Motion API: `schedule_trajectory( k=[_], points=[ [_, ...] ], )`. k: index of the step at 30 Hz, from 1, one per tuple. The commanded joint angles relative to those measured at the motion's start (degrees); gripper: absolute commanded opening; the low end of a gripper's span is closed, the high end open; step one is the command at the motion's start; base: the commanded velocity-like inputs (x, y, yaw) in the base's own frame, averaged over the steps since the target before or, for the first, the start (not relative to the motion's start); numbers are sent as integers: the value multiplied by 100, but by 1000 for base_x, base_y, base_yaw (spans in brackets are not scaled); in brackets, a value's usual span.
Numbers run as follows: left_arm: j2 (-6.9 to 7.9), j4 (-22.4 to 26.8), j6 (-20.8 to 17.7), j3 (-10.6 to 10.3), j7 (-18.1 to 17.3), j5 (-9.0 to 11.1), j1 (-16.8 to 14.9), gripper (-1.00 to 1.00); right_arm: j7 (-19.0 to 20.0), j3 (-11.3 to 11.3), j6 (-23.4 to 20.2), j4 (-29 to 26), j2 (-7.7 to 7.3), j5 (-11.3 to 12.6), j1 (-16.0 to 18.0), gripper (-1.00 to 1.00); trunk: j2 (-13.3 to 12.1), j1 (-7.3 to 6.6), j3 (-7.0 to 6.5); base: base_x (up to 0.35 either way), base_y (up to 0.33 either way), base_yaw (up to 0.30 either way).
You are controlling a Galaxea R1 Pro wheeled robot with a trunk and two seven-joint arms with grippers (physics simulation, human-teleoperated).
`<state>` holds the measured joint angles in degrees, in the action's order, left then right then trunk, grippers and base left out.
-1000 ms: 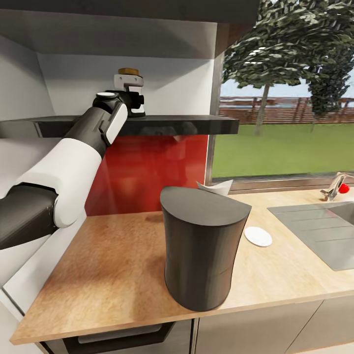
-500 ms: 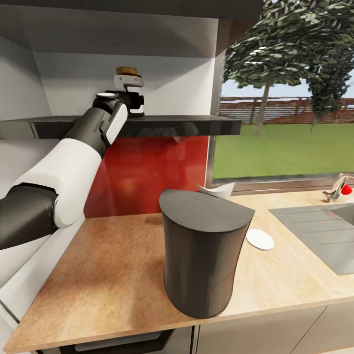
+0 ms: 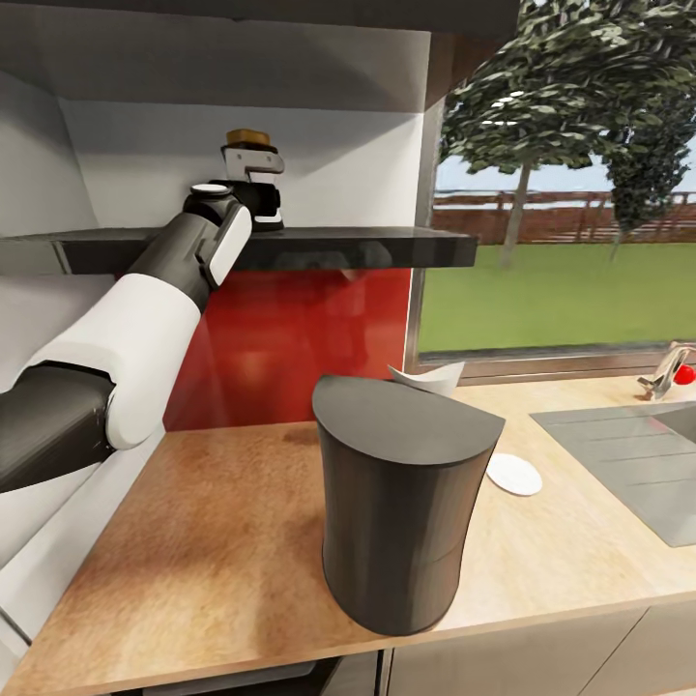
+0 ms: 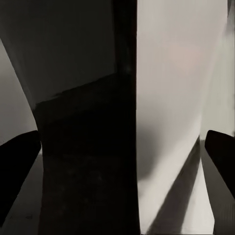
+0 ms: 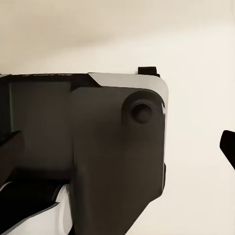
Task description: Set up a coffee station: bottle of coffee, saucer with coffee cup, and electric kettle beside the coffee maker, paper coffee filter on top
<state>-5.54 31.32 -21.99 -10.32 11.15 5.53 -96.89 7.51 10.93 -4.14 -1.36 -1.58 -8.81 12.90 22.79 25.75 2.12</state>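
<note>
On the dark shelf high above the surface, the bottle of coffee is standing near the shelf's middle, and the left gripper is covering almost all of it. Only its brown cap is peeking out over the top. In the left wrist view, the bottle is sitting very close up between two dark fingers, one at each side, so the left fingers seem to be closed around it, but the touching spots are hard to see.

The coffee maker is standing near the front edge of the surface, and it is showing just its dark round back. A white paper filter is poking up behind its top, mostly hidden. The saucer is lying flat just beside the coffee maker, on the side toward the sink, with part of it tucked behind the dark column. The sink is being cut off at the picture's right edge.

Since a moment ago the whole picture is sliding a little, so the camera is moving; the arm is keeping nearly the same pose, but the gripper and bottle are tilting a little.

The left arm is reaching up and forward, stretched long toward the shelf.

In the right wrist view, a dark robot part is blocking things, and I cannot tell if the right fingers are open or closed.
</note>
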Motion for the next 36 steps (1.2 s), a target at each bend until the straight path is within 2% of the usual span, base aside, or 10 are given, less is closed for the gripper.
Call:
schedule_trajectory(
  k=[1,27,30,36],
  points=[
    [3,5,-28,-43,48,52,-6,-100,23,49,-34,-14,-1,-59,2,100,13,4,14,0,0,0],
    [2,21,-47,-31,53,60,-5,-100,23,49,-34,-14,-1,-59,2,100,13,4,14,0,0,0],
    [1,138,-345,-37,48,62,-5,-100,23,49,-34,-14,-1,-59,2,100,13,4,14,-50,0,0],
    [11,598,-677,-41,46,55,-5,-100,23,49,-34,-19,6,-56,2,100,13,4,14,-149,0,0]
  ],
)
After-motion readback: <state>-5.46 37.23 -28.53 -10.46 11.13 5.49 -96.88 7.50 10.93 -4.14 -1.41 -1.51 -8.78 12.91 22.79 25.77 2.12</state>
